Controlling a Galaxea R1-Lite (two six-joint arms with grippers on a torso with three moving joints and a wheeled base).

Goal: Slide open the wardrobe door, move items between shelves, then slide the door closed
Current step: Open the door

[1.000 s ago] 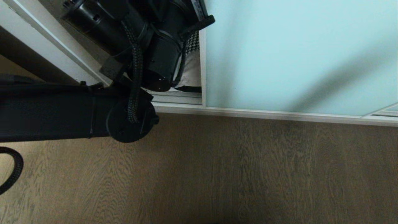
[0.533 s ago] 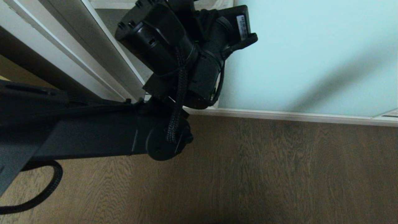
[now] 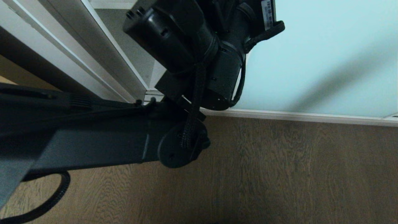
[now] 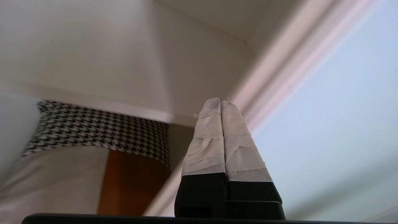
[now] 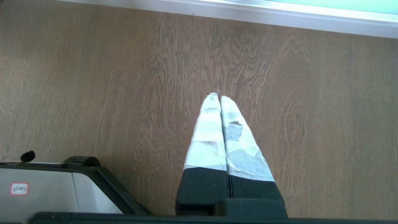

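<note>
Left claw [image 4: 221, 104] closed, houndstooth cushion [image 4: 93, 149] upright

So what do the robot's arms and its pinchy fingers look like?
The left arm is chunky matt black tubes with round joints and a braided black cable running along it, plus a small white label. The left gripper and right gripper each have two tapering black fingers wrapped in white tape at the tips.

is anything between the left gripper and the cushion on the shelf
Nothing visible. The shut left gripper stands at the door edge, and the cushion lies off to one side of it with open space between.
</note>
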